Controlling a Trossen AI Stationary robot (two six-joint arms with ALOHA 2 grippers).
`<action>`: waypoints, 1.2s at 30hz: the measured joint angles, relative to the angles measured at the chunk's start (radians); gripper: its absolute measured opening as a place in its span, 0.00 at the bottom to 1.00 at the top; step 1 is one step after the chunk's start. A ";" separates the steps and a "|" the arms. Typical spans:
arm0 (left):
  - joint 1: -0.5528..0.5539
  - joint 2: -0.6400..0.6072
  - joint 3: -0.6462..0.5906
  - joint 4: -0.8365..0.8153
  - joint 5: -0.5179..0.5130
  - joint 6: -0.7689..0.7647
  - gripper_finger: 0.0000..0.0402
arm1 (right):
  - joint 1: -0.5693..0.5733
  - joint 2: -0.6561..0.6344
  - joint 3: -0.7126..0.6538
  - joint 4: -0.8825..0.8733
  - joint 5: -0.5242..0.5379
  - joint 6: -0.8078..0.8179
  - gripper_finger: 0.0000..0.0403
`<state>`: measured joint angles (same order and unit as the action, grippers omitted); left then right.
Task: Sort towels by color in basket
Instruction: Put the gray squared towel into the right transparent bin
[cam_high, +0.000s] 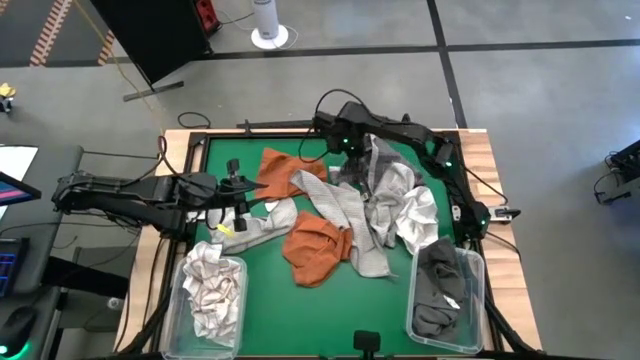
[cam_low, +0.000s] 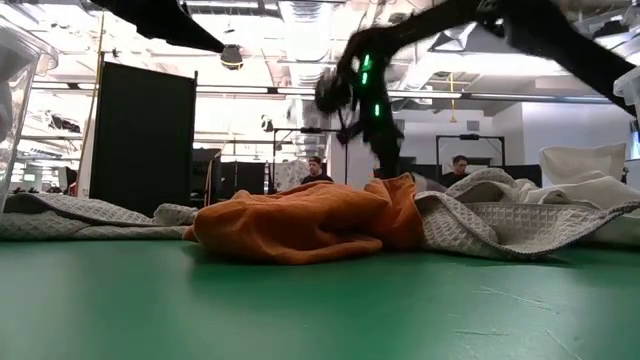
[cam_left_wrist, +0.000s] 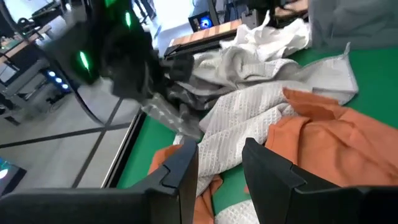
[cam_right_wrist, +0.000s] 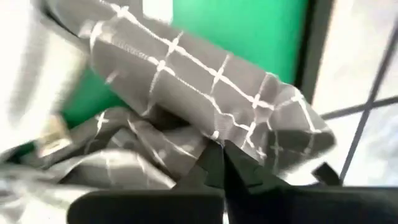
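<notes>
The grey checked towel (cam_right_wrist: 205, 81) lies bunched at the far edge of the green table (cam_high: 380, 295), limp and light, likely to drape and drag its neighbours, so a raised fold is the place to pinch. The right gripper (cam_right_wrist: 219, 163) has its jaws closed on just such a fold. The left gripper (cam_left_wrist: 219, 163) hovers part-open and empty over an orange towel (cam_left_wrist: 336, 134).

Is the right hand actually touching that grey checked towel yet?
Touching. The right wrist view shows the right hand shut, its fingertips pinching a fold of the grey checked towel.

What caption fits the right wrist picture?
Right gripper pinches the grey checked towel above the green table.
</notes>
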<state>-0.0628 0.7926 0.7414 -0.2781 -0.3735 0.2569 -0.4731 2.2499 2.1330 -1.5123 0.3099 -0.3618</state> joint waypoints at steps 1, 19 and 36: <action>0.000 -0.006 0.000 -0.001 0.001 -0.002 0.29 | 0.011 -0.037 0.004 0.000 -0.005 0.015 0.04; -0.007 0.006 0.000 0.053 0.033 -0.041 0.29 | 0.489 -0.699 0.018 0.184 0.008 0.494 0.03; -0.041 0.006 0.000 0.032 0.032 -0.079 0.29 | 1.160 -0.812 0.018 0.638 0.804 0.344 0.04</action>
<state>-0.1036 0.7982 0.7414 -0.2465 -0.3410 0.1781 0.6873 1.4381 2.1506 -0.8738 1.1141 -0.0176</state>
